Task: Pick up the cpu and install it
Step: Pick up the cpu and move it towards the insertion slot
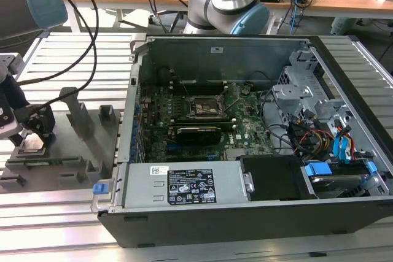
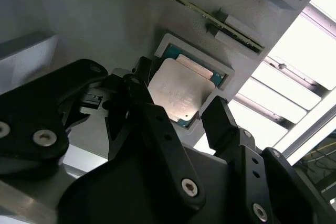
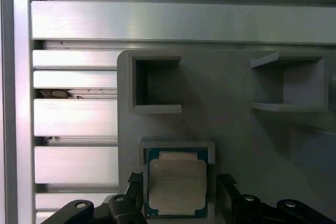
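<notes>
Second wrist view: cpu (image 2: 181,90) lies in grey fixture pocket (image 2: 169,43) btwn open jaws, one per side, no contact.

In the first wrist view, the near side of the cpu (image 3: 177,179) is just inside the picture's edge, and the fingers (image 3: 227,190) of the gripper (image 3: 181,182) are cut off there. In the second wrist view, one edge of the cpu is hidden behind a finger, and whether it is touched cannot be told. In the exterior view, the gripper is clipped by that view's left edge and the cpu is largely in view beside it. The socket (image 1: 206,107) is too small for its contents to be made out.
</notes>
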`<state>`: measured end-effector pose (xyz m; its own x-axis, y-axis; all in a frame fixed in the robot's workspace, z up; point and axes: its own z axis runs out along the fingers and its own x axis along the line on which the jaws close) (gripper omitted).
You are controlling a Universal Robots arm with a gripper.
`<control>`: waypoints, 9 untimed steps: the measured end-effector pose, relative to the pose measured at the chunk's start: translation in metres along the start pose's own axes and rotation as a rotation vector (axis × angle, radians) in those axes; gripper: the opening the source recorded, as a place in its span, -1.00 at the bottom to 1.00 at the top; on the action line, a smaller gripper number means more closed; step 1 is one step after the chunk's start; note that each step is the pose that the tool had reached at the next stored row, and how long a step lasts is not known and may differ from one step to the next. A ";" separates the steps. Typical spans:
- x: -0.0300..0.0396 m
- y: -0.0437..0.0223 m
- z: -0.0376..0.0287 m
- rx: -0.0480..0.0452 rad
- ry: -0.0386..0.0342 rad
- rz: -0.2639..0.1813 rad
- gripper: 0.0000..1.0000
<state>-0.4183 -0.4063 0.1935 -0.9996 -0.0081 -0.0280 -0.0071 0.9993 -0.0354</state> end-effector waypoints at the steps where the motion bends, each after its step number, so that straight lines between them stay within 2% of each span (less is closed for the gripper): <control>1: 0.0001 -0.0002 0.0007 0.0000 0.0000 0.000 0.33; 9: 0.0001 -0.0003 0.0022 0.0001 0.0001 0.000 0.33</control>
<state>-0.4183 -0.4067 0.1913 -0.9996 -0.0079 -0.0279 -0.0069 0.9993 -0.0355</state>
